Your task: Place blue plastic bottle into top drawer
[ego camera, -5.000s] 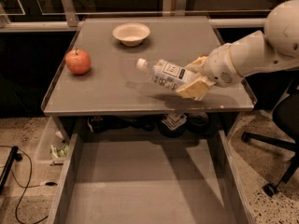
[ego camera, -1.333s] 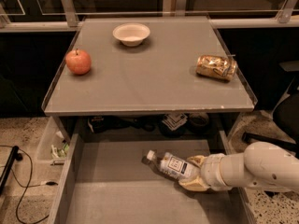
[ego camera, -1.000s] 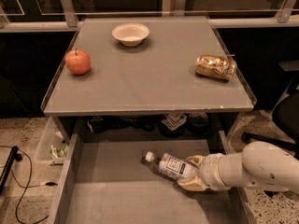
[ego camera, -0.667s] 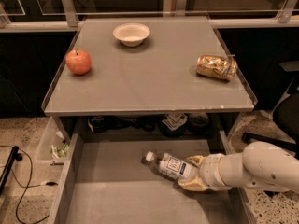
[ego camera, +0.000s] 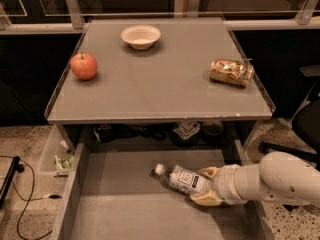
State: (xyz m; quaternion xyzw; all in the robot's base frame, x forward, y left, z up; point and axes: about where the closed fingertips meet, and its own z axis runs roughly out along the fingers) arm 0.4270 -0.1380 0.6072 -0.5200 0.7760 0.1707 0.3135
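Note:
The blue plastic bottle (ego camera: 181, 178), clear with a white cap and a pale label, lies on its side low inside the open top drawer (ego camera: 125, 206), cap pointing left. My gripper (ego camera: 206, 187) reaches in from the right and is opening around the bottle's base end, one tan finger (ego camera: 209, 172) above it and one below. I cannot tell whether the bottle rests on the drawer floor. My white arm (ego camera: 280, 179) covers the drawer's right wall.
On the grey tabletop (ego camera: 160, 91) are a red apple (ego camera: 83, 66) at left, a white bowl (ego camera: 140, 36) at the back and a gold-brown crumpled can (ego camera: 231, 72) at right. A black cable (ego camera: 15, 184) lies on the floor at left. A chair base (ego camera: 300, 134) stands at right.
Five seconds ago I held the bottle above the tabletop; now it is down in the drawer. Over the last second my gripper has been opening.

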